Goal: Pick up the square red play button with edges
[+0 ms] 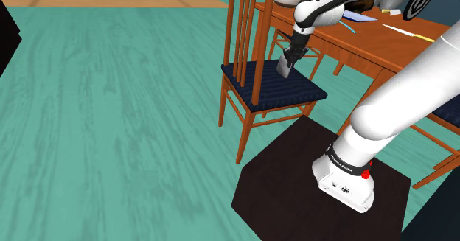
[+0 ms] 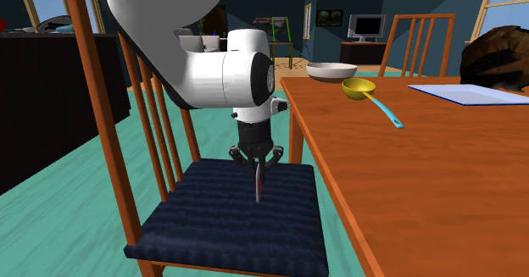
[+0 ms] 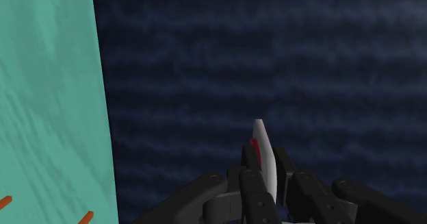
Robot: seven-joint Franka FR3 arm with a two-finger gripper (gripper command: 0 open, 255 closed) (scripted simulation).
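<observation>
Shoulder cam high behind stand; 2nd cam low, close to chair.

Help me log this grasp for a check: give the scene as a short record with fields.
pincer: shut on the button
button: thin, pale, some red on one face, held edge-on, pointing down
below it: dark blue cushion of a wooden chair
contact with cushion: cannot tell
beside chair: wooden table with a yellow ladle and a white bowl
</observation>
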